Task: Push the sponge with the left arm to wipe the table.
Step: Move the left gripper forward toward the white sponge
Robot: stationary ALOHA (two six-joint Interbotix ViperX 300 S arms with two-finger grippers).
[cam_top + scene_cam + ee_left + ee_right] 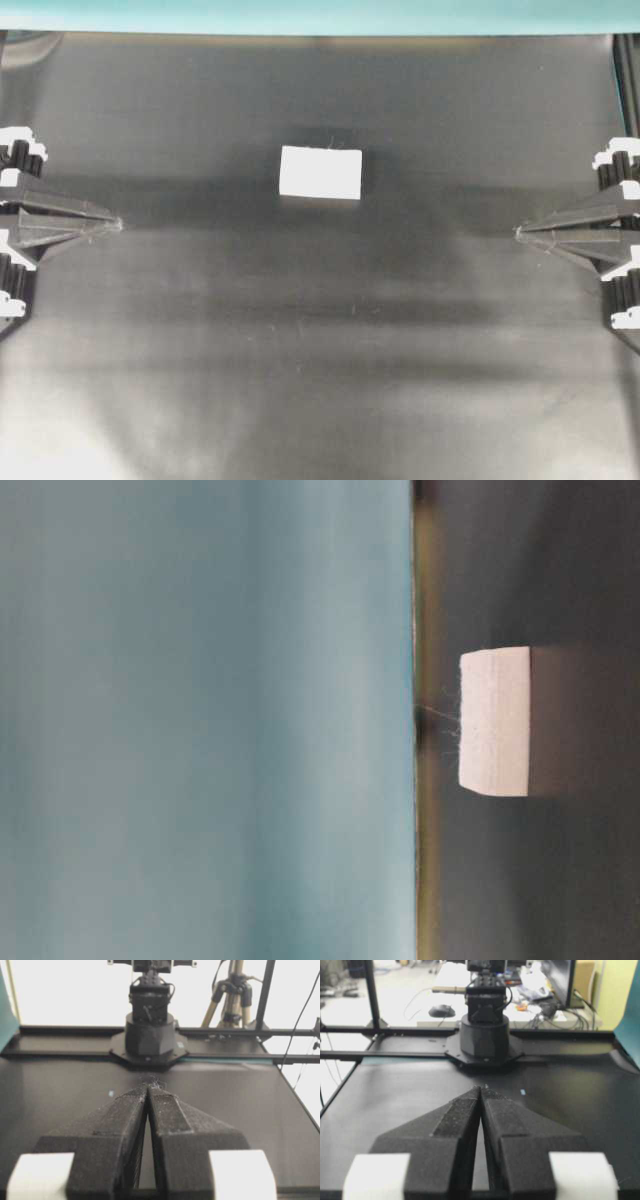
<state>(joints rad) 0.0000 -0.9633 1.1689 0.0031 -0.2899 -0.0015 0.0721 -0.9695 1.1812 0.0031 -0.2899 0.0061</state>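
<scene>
Closed left hand [118,224] rests well apart from the sponge [320,172], holding nothing.

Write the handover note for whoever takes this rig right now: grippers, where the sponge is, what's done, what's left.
Left gripper: shut, empty, at the table's left side, tips pointing toward the middle.
Right gripper: shut, empty, at the right side, mirroring it.
Sponge: flat on the table, mid-width, toward the teal edge, clear of both grippers.
Done: nothing visible; sponge untouched.
Left: bring the left gripper to the sponge and push it across the table.
</scene>
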